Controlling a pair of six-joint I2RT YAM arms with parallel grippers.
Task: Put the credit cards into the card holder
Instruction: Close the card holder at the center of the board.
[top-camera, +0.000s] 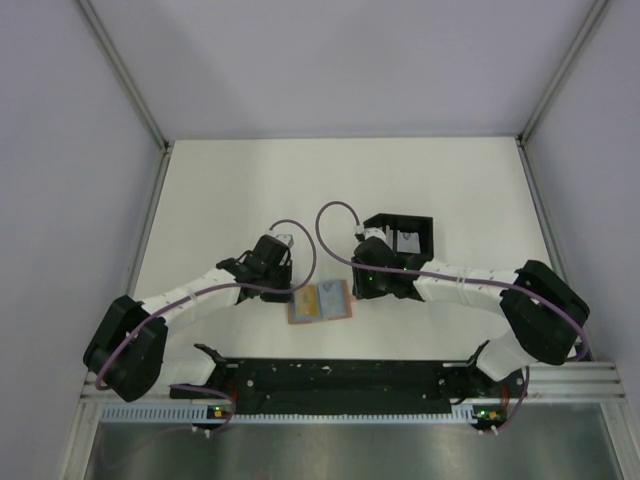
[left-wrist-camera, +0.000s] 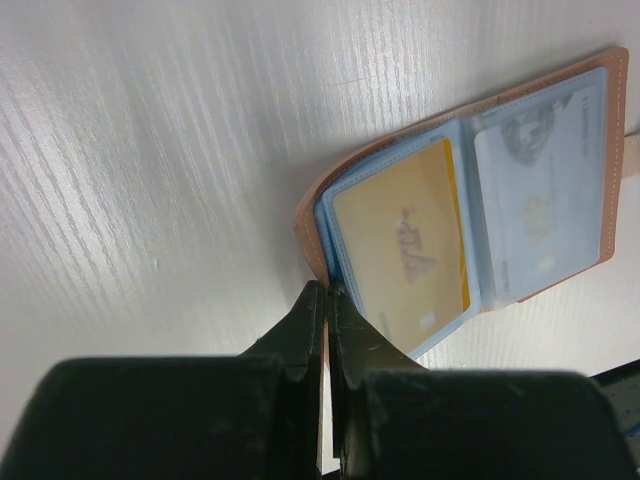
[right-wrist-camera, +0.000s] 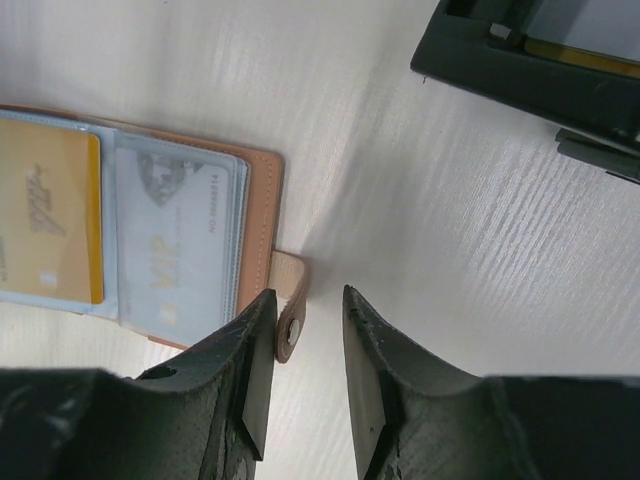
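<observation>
Right pincer (right-wrist-camera: 307, 300), black two-finger, fills the bottom of its wrist view. Jaws stand apart with a narrow gap and hold nothing. Pale strap tab with a metal snap (right-wrist-camera: 292, 285) sits just inside the left finger, touching or nearly touching it; I cannot tell which.

Tan-brown leather-like card holder (right-wrist-camera: 262, 200) lies open and flat on the white surface (right-wrist-camera: 420, 220), spreading leftward from the right pincer. Its long axis runs left-right across the view, with the tab at the near end. Yellow-orange plastic card (right-wrist-camera: 45, 210) sits in the far clear pocket. Light blue-grey plastic card (right-wrist-camera: 180, 240) is in the pocket next to the tab. Both look fully seated, so insertion looks done.

Left pincer (left-wrist-camera: 326, 295) is fully closed, tips at the holder's opposite edge by the yellow card's corner. It is unclear whether it pinches the sleeve edge or only presses there.

Black square open tray (right-wrist-camera: 500, 70) stands well apart, up and right of the right pincer.

Key relation: the tab is between the right fingers, so the right arm is the nearer one for any tab grasp, and the left arm pins the far end. Likely risk: fingers slipping off the thin tab.
</observation>
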